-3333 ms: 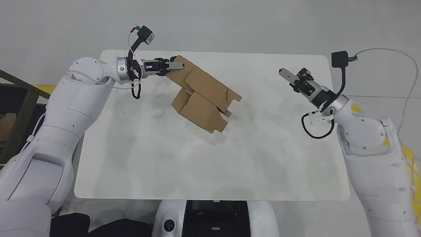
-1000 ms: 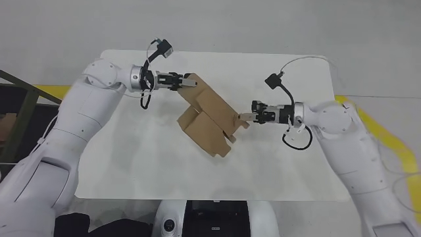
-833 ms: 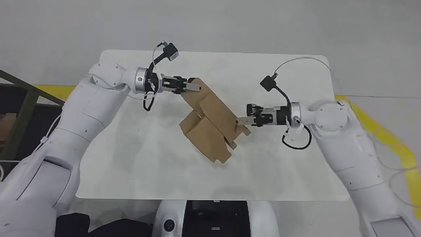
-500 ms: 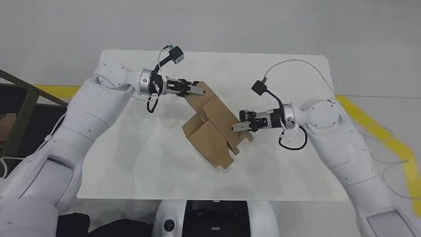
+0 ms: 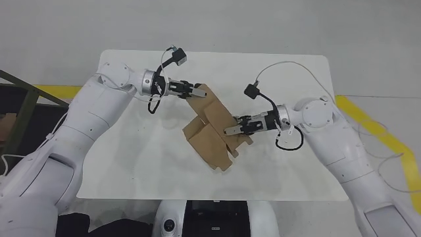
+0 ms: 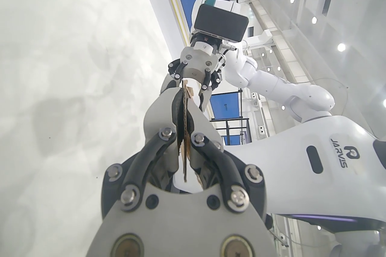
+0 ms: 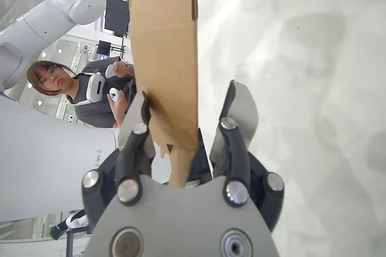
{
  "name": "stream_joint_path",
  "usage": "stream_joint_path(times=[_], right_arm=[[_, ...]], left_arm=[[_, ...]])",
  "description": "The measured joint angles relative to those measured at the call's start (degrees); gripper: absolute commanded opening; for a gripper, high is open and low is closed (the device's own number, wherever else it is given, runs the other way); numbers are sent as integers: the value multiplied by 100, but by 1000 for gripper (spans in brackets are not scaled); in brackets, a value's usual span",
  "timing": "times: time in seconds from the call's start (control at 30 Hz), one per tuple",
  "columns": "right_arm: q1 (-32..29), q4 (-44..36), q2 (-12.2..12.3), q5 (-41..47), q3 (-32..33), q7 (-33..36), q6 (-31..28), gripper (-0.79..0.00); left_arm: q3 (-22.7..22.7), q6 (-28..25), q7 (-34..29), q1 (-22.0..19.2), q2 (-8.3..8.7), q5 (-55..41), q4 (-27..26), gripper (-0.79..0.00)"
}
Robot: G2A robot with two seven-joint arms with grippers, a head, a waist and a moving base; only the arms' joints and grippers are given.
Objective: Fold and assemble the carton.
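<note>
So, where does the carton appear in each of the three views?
Top view: carton in the middle of the white table.
Left wrist view: its thin edge, clamped in the left gripper.
Right wrist view: a broad brown flap between the right gripper's open fingers.
Shared landmark: the table.

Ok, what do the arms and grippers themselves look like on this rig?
Glossy white rounded arm shells. The left gripper and right gripper each have two silver-grey fingers with black pads, black linkages, steel screws. Black camera box on each wrist; its lead white on the left and on the right.
</note>
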Motion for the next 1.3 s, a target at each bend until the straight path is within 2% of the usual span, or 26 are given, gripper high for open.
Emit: stream_joint_path(times=[0.17, 0.2, 0.27, 0.53, 0.67, 0.83, 1.07, 1.3], right_arm=[[45, 9, 36, 110, -130, -18, -17, -785], [52, 1, 44, 123, -158, -25, -24, -785], [64, -25, 61, 173, -227, -36, -36, -785], [85, 97, 127, 737, -300, -16, -15, -785], [71, 253, 139, 1180, -185, -29, 110, -785], [-23, 216, 148, 1514, -26, -392, 493, -785], [-366, -267, 171, 1602, 227, -1488, 1206, -785], [-838, -960, 167, 1560, 411, -2859, 1818, -785]], left_arm=[[58, -65, 62, -42, 5, 72, 36, -785], [67, -91, 89, -44, 6, 91, 48, -686], [81, -152, 149, -52, 10, 102, 68, 0], [-192, -399, 396, -25, 122, -242, 52, 0], [-577, -609, 605, 129, 274, -442, -27, 0], [-1038, -858, 857, 391, 443, -503, -49, 0], [-1508, -1031, 1070, 824, 593, -445, -171, 0], [-1608, -876, 1395, 1108, 583, -358, -413, 0]])
